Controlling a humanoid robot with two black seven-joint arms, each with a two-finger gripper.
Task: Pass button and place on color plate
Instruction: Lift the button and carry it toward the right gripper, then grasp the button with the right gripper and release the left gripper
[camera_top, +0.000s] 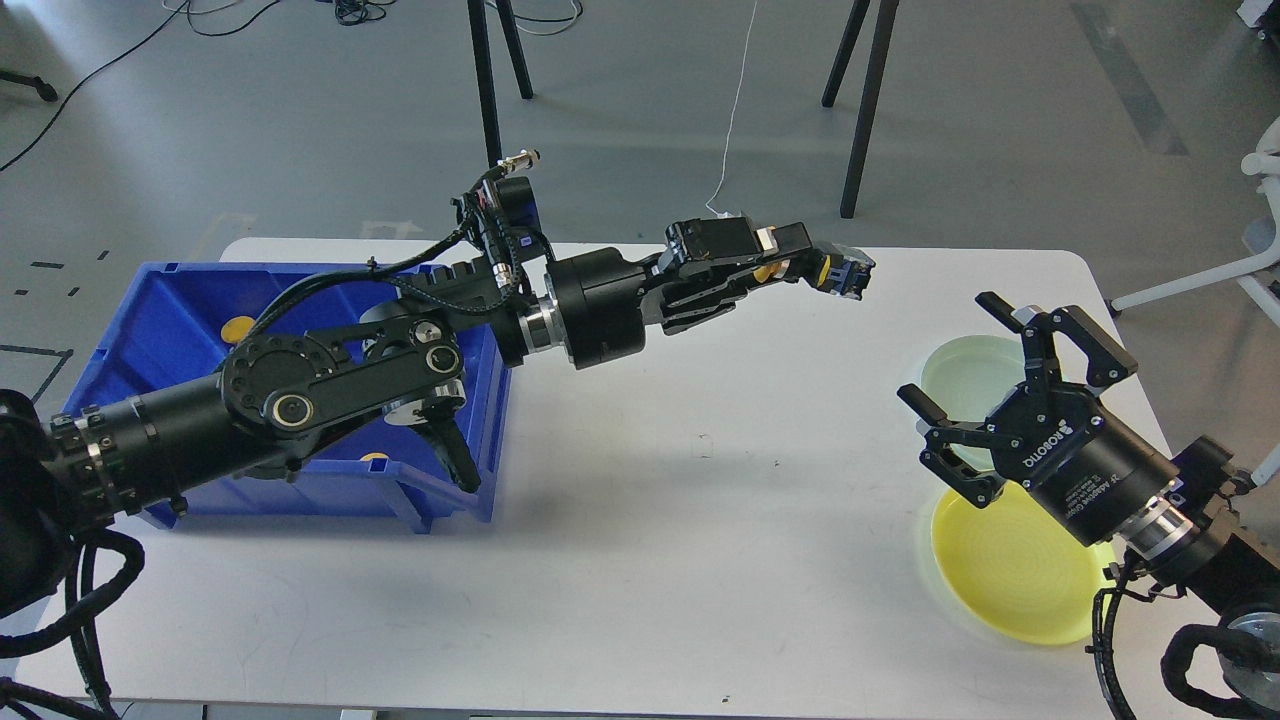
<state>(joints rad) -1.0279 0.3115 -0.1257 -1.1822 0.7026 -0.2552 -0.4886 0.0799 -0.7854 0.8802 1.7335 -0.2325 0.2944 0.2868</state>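
Observation:
My left gripper (835, 268) reaches out over the middle of the table, held above it. It is shut on a yellow button (846, 272) with a dark body. My right gripper (975, 395) is open and empty, low at the right, in front of the pale green plate (960, 375) and above the yellow plate (1010, 575). The two grippers are well apart. The blue bin (170, 320) stands at the left, mostly hidden by my left arm; two yellow buttons show inside it.
The white table (650, 540) spans the view. Black stand legs (490, 90) and a white cable (735, 110) are on the floor behind the table.

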